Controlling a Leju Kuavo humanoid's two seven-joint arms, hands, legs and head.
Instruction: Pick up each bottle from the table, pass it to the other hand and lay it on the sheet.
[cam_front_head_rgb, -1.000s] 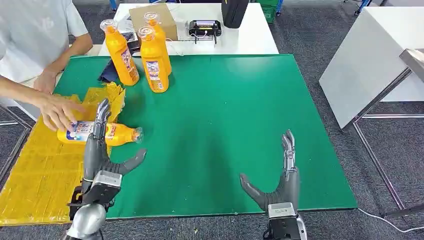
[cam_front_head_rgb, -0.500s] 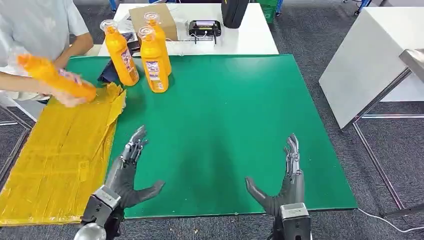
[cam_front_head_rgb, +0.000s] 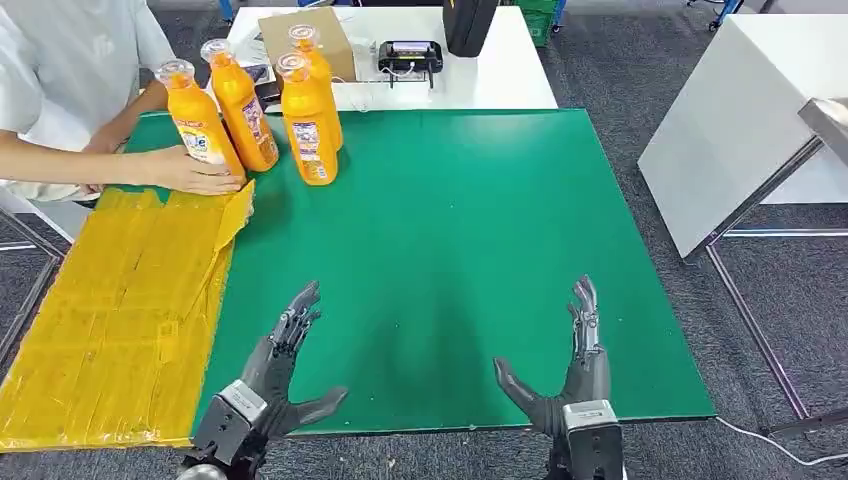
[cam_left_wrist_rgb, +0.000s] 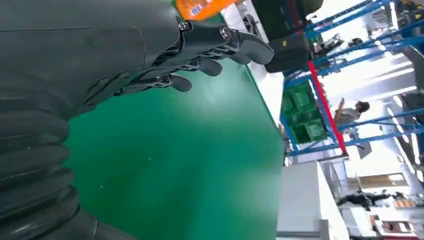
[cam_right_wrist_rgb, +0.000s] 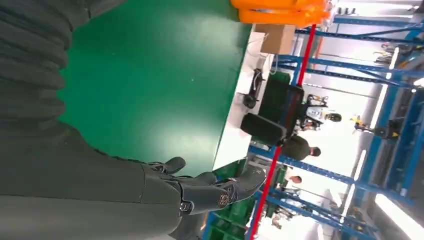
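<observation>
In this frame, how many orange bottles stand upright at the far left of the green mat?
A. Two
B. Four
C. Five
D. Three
B: three bottles stand grouped on the green mat, and a person's hand steadies a fourth bottle beside them.

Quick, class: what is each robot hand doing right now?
Left hand: open, holding nothing.
Right hand: open, holding nothing.
</observation>
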